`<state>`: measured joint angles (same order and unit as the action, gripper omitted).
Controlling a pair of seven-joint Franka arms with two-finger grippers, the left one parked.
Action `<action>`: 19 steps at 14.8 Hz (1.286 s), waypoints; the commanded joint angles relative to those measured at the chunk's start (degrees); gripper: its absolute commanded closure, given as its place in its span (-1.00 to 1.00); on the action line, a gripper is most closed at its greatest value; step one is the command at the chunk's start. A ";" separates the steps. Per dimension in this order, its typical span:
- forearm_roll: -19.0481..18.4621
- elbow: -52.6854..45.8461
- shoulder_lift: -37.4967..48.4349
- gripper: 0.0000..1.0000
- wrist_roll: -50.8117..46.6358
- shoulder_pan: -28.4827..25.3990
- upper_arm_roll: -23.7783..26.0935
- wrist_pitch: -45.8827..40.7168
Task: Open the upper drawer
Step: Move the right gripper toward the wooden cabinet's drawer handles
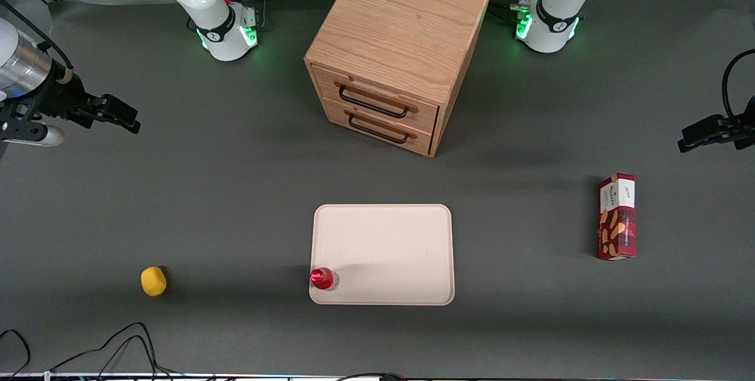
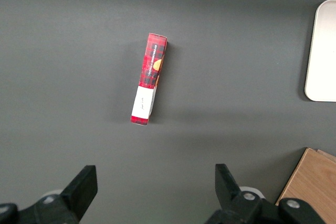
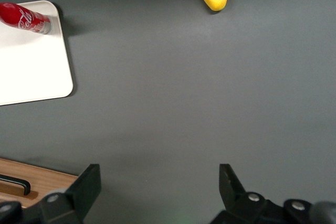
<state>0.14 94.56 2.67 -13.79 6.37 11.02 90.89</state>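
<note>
The wooden cabinet point(image 1: 401, 27) stands at the middle of the table, farther from the front camera than the tray. Its upper drawer point(image 1: 424, 111) is shut flush, with a thin black wire handle point(image 1: 373, 101) across its front. The bottom drawer point(image 1: 420, 139) below it is shut too. My right gripper point(image 1: 125, 117) hovers open and empty above bare table toward the working arm's end, well apart from the cabinet. In the right wrist view the gripper point(image 3: 159, 177) has its fingers point(image 3: 89, 182) wide apart over the mat. A strip of the cabinet point(image 3: 37, 174) with a black handle end point(image 3: 14, 183) shows beside one finger.
A white tray point(image 1: 389, 239) lies in front of the cabinet, nearer the front camera, with a red cola can point(image 1: 323, 278) on its corner. A yellow lemon-like object point(image 1: 153, 281) lies toward the working arm's end. A red snack box point(image 1: 617, 216) lies toward the parked arm's end.
</note>
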 commanded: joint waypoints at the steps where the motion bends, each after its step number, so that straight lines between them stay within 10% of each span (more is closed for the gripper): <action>1: 0.91 0.80 1.29 -1.00 0.34 0.66 0.32 -0.36; 11: 8.72 -2.00 -1.53 -1.00 0.52 -8.47 2.68 -0.10; 19: 6.90 -12.97 -11.96 -1.00 2.08 -22.61 10.42 -0.01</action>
<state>7.91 88.65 -3.27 -13.47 -12.98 21.40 91.77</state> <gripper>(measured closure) 0.000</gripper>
